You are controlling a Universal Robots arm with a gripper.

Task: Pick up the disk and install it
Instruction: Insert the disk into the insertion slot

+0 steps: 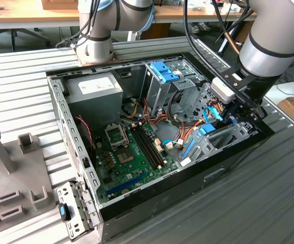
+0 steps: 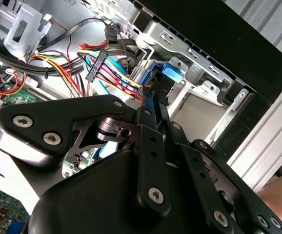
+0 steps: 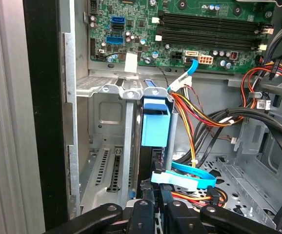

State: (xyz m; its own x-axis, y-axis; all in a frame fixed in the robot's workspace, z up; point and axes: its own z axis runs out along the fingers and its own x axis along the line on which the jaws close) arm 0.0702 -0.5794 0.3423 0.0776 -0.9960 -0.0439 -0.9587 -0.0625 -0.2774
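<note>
Claw: your gripper [image 3: 154, 194] is narrow, its fingers drawn almost together just by the disk's near end. You cannot tell whether they nip it or only bear on it.
Disk: the disk [image 3: 155, 124] stands on edge in the drive bay [image 3: 107, 117], showing its blue rail, with the grey bay walls close on both sides.
Place: in the exterior view that bay sits at 3 o'clock of the open case [image 1: 60, 112]. The motherboard [image 1: 131, 152] is toward 7 o'clock.
Neighbours: the coloured wires [image 3: 199, 117] and the flat blue cable [image 3: 190, 178] run just beside the slot.
Handling: expect a stiff, fairly heavy metal slab with smooth, slippery faces. It likely dislikes knocks, and its plastic rails may flex or bind if it tilts.
Hold: take it across the two flat faces near the outer end, or press squarely on the end between the rails.
Progress: it looks partly seated, though the depth is hidden.
</note>
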